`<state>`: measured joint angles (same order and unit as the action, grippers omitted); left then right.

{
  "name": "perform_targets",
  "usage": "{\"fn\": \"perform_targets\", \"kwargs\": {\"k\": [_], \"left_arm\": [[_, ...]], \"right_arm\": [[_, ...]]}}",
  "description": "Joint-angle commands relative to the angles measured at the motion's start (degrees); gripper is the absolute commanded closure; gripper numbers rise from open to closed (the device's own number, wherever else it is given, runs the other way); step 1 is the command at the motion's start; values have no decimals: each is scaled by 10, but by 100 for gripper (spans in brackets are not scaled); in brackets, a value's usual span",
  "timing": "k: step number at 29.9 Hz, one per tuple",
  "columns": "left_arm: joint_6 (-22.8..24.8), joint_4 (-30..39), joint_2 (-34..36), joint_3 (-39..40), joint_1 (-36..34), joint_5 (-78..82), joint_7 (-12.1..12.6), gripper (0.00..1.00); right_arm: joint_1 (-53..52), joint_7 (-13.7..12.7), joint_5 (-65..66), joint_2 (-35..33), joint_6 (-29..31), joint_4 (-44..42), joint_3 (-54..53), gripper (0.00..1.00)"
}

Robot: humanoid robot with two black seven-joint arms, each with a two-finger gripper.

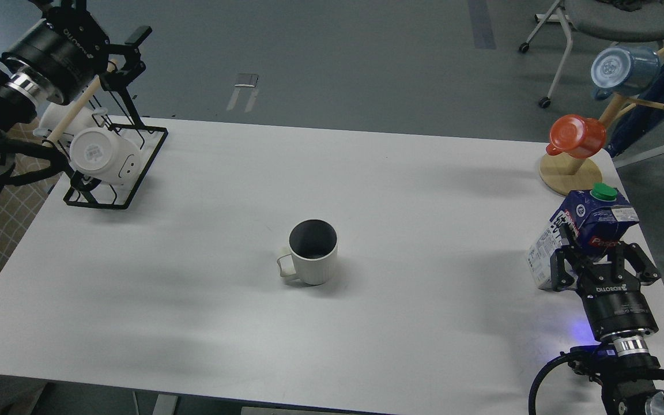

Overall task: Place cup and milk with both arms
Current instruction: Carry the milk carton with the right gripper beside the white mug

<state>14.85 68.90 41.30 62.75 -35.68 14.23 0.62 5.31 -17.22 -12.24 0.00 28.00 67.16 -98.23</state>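
With the right pincer [597, 253] closed on the milk [588, 227] at the desk's [193, 300] right edge and the left pincer [127, 55] open, the cup [312, 251] mid-desk, an off-centre squeeze could tip the carton.

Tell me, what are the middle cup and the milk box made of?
The cup looks like ceramic: matte cream outside with ribs, dark grey inside. The milk box seems to be printed, slightly glossy cardboard with folded edges, and its green cap looks like plastic.
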Motion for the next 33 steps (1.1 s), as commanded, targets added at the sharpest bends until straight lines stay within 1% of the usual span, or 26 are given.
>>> {"fn": "perform_targets", "kwargs": {"k": [1,4,5,6,8,13,16,20,22,24,27,28,30,33], "left_arm": [[0,0,2,0,0,0,0,2],[0,0,3,0,1,0,1,2],[0,0,3,0,1,0,1,2],[0,1,4,0,1,0,1,2],[0,0,5,0,2,0,1,2],[1,0,12,-3,3,0,2,2],[1,0,21,-3,3,0,2,2],[1,0,31,-24,2,1,1,2],[1,0,32,-25,2,1,1,2],[1,0,32,-25,2,1,1,2],[1,0,37,-26,3,4,1,2],[1,0,37,-26,3,6,1,2],[1,0,40,-26,5,12,1,2],[2,0,49,-26,14,14,1,2]], "right_arm": [[0,0,-1,0,0,3,1,71],[4,0,-2,0,0,8,1,75],[4,0,-3,0,0,9,1,81],[4,0,-3,0,0,10,2,84],[3,0,-4,0,0,9,6,85],[-2,-2,-6,0,0,29,21,85],[-25,-4,-6,0,0,33,64,85],[-73,-4,-5,0,0,26,154,84],[-91,-4,-5,0,0,24,174,84],[-120,-7,-6,0,0,8,203,84],[-177,-8,-9,0,0,-61,266,81],[-186,-8,-9,0,0,-72,277,81],[-198,-7,-9,0,0,-89,315,79],[-201,-6,-25,0,0,-86,370,79]]}}
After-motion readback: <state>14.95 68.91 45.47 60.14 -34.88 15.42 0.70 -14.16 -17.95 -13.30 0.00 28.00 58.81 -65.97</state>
